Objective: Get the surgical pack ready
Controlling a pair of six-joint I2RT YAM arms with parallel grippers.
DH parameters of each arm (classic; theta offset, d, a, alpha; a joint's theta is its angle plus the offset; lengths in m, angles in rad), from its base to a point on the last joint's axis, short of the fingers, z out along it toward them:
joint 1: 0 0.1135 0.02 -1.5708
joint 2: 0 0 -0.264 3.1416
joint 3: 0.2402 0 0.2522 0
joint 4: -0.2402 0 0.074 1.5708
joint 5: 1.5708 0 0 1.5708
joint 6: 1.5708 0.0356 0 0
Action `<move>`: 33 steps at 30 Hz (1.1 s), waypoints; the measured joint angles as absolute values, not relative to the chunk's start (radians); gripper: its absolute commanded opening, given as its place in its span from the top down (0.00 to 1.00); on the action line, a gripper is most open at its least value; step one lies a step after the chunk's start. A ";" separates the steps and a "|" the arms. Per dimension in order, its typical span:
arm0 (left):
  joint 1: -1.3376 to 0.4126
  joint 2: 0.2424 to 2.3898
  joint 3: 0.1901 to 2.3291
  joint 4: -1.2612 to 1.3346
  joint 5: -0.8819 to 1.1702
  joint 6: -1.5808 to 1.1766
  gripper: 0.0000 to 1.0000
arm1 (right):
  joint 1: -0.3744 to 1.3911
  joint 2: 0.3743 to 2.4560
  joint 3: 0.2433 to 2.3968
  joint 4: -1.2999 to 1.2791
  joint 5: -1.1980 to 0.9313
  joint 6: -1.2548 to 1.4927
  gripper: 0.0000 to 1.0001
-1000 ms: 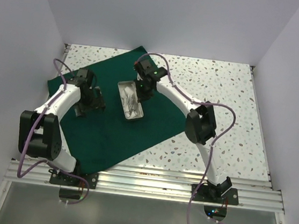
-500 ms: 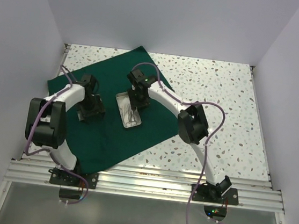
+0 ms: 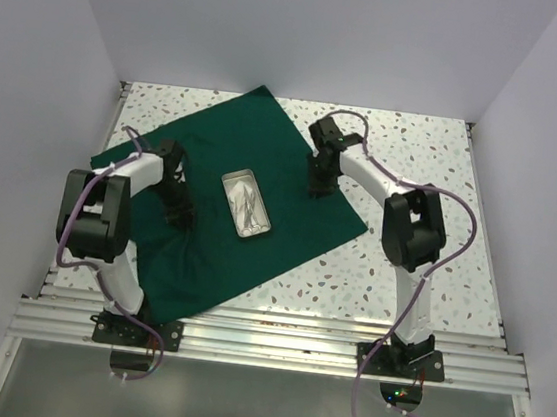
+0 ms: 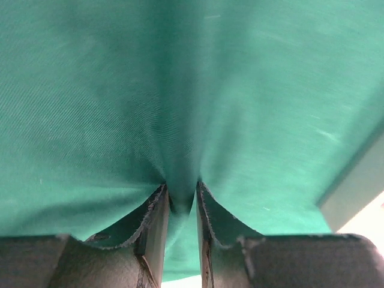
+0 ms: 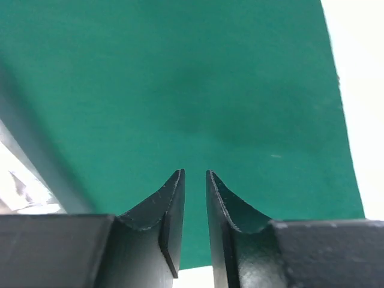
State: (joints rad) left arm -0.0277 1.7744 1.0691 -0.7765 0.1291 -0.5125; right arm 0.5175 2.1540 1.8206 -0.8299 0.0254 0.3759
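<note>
The surgical pack lies unwrapped: a dark green cloth (image 3: pixel 265 147) is spread as a diamond on the table. A small silver tray (image 3: pixel 237 178) with steel instruments (image 3: pixel 247 205) sits at its middle. My left gripper (image 3: pixel 176 209) is down on the cloth left of the tray. In the left wrist view the left gripper (image 4: pixel 181 187) is shut on a raised fold of the cloth (image 4: pixel 240 90). My right gripper (image 3: pixel 319 183) hovers over the cloth right of the tray. In the right wrist view the right gripper (image 5: pixel 195 173) stands narrowly open with only flat cloth (image 5: pixel 180 78) behind it.
The speckled white table (image 3: pixel 413 174) shows bare to the right of the cloth and past its corners. White walls close in the back and both sides. An aluminium rail (image 3: pixel 273 344) with the arm bases runs along the near edge.
The right gripper left the tray and swung right over the cloth's right side. The left gripper closed on a fold of cloth, which now bunches near the left arm.
</note>
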 measured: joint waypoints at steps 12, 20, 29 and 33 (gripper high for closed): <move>-0.231 1.936 1.217 -0.768 0.384 -0.540 0.74 | 0.466 2.120 1.590 -0.732 -0.014 0.389 0.91; -0.250 2.028 1.298 -0.778 0.518 -0.568 0.62 | 0.279 2.116 1.570 -0.688 -0.062 0.404 0.89; -0.285 1.999 1.310 -0.754 0.503 -0.581 0.42 | 0.090 2.176 1.680 -0.733 0.070 0.340 0.87; -0.279 1.912 1.251 -0.725 0.377 -0.556 0.41 | 0.052 2.201 1.726 -0.772 0.130 0.306 0.85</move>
